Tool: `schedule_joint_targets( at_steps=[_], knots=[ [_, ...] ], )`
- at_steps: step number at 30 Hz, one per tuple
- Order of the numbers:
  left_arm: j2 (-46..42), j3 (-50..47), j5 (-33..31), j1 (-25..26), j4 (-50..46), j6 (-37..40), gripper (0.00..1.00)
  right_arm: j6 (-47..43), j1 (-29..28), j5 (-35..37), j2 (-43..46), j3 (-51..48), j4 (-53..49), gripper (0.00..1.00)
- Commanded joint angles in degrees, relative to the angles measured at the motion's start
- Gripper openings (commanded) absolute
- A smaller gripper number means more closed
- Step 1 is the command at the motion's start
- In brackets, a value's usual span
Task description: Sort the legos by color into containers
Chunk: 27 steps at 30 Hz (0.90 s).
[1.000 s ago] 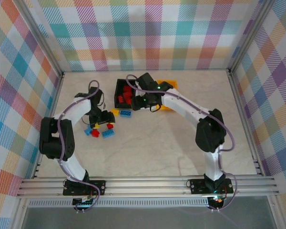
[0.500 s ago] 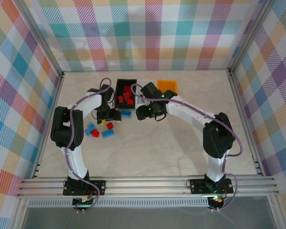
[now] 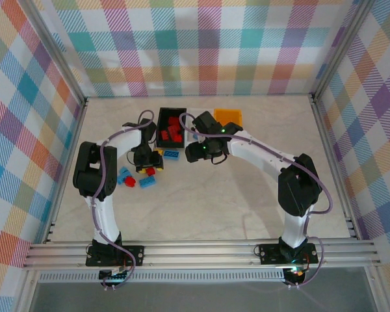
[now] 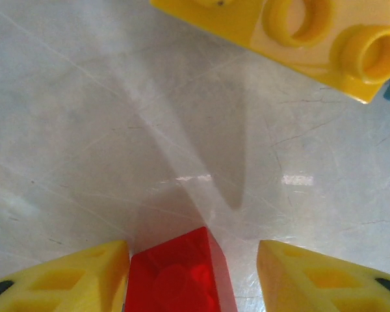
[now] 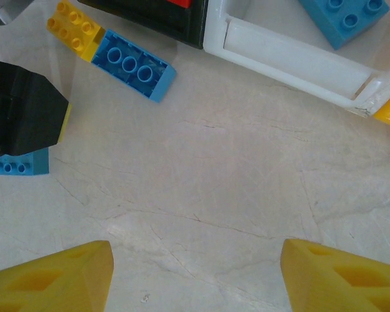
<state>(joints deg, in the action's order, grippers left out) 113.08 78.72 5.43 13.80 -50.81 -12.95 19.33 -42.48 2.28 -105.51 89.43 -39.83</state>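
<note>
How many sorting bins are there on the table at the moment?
3: the black bin at the back, the white bin right of it, and the yellow-orange bin right of that. None appears hidden.

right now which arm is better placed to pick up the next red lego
Left: the left gripper straddles a red brick, jaws open; the right gripper hangs open over bare tabletop.

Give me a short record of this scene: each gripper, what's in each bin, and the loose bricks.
left gripper: open, straddling a red brick on the table
right gripper: open, empty, above bare table
black bin: red bricks
white bin: one blue brick visible
yellow-orange bin: contents unclear
loose: yellow and blue pair by the black bin; blue bricks near the left gripper
</note>
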Motion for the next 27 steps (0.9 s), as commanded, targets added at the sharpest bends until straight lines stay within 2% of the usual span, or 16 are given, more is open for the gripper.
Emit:
schedule_joint_targets(
  at_steps=[1,7,12,20,27],
  knots=[
    [-0.1,-1.2,0.5,0.4,-0.7,-0.7,0.5,0.9,-0.5,-1.2,2.1,-1.2,0.5,0.69],
    [-1.4,-0.5,1.3,0.4,-1.5,-0.8,0.4,1.0,-0.5,-0.9,2.8,-2.2,0.6,0.69],
    [-2.9,0.4,2.4,0.4,-2.0,-1.2,0.36,1.1,-0.5,-0.1,4.0,-3.6,1.1,0.69],
    [-5.6,3.8,4.6,0.5,-4.0,-1.5,0.35,1.0,-0.4,0.9,5.6,-4.9,0.9,0.69],
    [-6.6,13.2,6.0,0.5,-6.2,-2.1,0.36,2.1,-0.4,2.1,11.2,-10.9,5.8,0.7]
  ],
)
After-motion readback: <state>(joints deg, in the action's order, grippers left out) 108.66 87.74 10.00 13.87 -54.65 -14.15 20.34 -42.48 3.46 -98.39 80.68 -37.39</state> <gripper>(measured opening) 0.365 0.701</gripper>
